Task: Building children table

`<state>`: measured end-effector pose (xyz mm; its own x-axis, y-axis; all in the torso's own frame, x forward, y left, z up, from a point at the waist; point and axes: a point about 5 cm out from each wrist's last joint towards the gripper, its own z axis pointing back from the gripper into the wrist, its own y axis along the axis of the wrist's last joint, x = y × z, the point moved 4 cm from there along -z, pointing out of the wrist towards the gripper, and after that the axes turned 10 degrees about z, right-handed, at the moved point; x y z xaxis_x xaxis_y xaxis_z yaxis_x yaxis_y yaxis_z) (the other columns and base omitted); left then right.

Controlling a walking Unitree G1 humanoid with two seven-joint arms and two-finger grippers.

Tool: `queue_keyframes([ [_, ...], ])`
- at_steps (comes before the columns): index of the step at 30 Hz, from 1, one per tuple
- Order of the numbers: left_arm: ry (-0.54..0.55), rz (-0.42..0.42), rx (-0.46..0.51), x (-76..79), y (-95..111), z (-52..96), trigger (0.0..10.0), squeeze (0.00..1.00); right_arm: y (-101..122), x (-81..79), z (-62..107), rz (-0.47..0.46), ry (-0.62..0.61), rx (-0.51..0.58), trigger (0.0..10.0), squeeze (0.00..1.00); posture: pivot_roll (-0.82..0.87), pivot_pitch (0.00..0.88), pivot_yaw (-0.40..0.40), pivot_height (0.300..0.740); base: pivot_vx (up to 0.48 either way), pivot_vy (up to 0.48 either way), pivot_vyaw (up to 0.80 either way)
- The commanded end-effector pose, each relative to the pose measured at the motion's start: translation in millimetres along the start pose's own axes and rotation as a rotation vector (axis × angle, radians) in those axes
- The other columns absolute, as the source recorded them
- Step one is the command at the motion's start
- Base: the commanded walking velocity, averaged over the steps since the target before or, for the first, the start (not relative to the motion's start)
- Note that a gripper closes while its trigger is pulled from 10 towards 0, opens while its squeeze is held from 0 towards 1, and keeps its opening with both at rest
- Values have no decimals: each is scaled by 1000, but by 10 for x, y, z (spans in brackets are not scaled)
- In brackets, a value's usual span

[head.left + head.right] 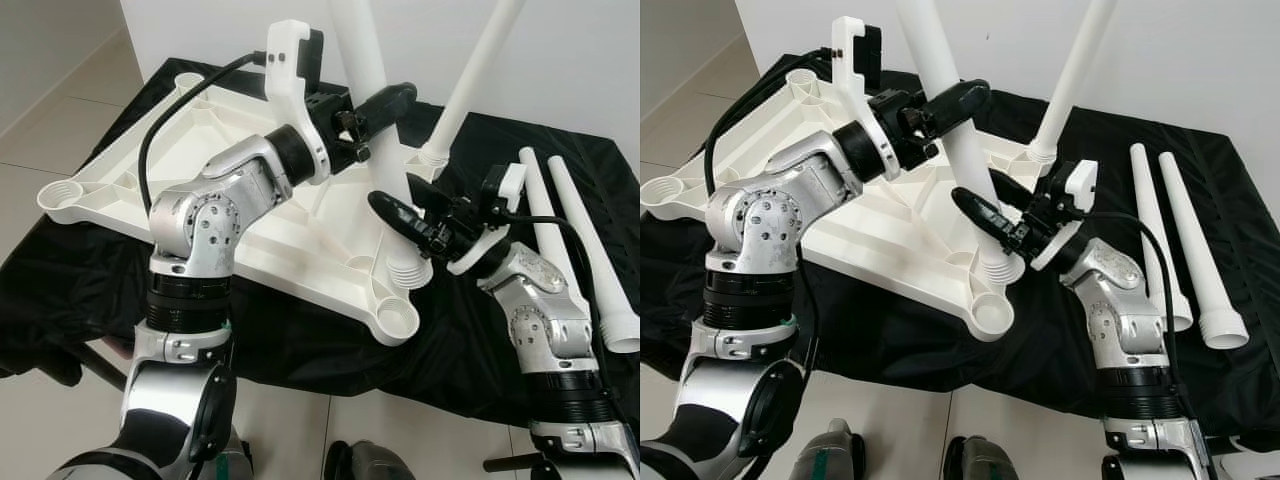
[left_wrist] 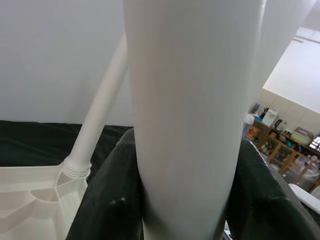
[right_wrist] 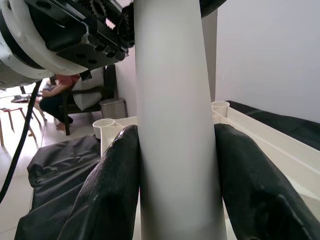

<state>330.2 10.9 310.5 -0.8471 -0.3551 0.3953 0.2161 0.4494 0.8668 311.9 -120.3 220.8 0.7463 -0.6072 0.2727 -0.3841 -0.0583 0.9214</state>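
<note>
**Both grippers clamped on one upright table leg**

Here the white plastic tabletop (image 1: 240,190) lies upside down on a black cloth (image 1: 300,345) spread over a table, its ribbed underside and round corner sockets facing up. The near corner socket (image 1: 397,320) stands vacant at the cloth's front, and another open socket (image 1: 60,195) marks the corner at the robot's left.

A white leg (image 1: 375,90) is held in the air, slightly tilted, near the tabletop's right edge. The left gripper (image 1: 375,110) is closed around this leg partway up; in the left wrist view its black fingers (image 2: 107,200) press against both sides of the white shaft. The right gripper (image 1: 405,205) is closed on the same leg lower down, just above the threaded base (image 1: 407,270); in the right wrist view its fingers (image 3: 117,185) flank the shaft and touch it on either side.

A second leg (image 1: 465,85) already stands in the far right corner socket, leaning away to the right and apart from both grippers.

Two further legs (image 1: 575,250) lie side by side on the cloth at the robot's right, wide ends toward the robot, well apart from the tabletop.

In the right wrist view a seated person (image 3: 60,97) appears in the background beside a small bin (image 3: 112,107).
</note>
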Motion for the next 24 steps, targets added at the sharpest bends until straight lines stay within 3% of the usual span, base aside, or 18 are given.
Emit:
queue_keyframes([
  [1,-10,-81,7,101,40,-30,10000,0,-131,112,27,-19,-82,-82,10000,475,12,26,-72,740,0,0,0],
  [2,-2,-117,0,114,42,-38,10000,0,-149,148,28,-28,-101,-98,10000,1000,13,30,-75,740,0,0,0],
  [8,3,-182,-3,149,63,-48,10000,0,-171,179,33,-36,-117,-126,10000,1000,12,34,-77,740,0,0,0],
  [10,0,-256,-10,199,77,-57,10000,0,-197,188,43,-20,-119,-169,10000,1000,11,38,-79,740,0,0,0],
  [13,-14,-299,-19,249,74,-64,10000,0,-219,199,56,4,-124,-208,10000,1000,7,41,-80,740,0,0,0],
  [15,-38,-386,-46,328,53,-80,10000,0,-259,206,88,53,-115,-290,10000,1000,0,45,-80,740,0,0,0],
  [16,-38,-386,-46,328,53,-80,10000,0,-259,206,88,53,-115,-290,10000,1000,0,45,-80,740,0,0,0],
  [17,-48,-427,-57,357,44,-89,10000,0,-271,201,100,68,-103,-317,10000,827,-2,47,-80,740,0,0,0],
  [18,-56,-450,-64,378,38,-96,10000,0,-270,191,105,82,-86,-329,10000,0,-2,47,-80,740,0,0,0],
  [24,-79,-499,-67,445,43,-128,10000,0,-254,183,81,132,-58,-343,10000,0,-9,47,-75,740,0,0,0],
])
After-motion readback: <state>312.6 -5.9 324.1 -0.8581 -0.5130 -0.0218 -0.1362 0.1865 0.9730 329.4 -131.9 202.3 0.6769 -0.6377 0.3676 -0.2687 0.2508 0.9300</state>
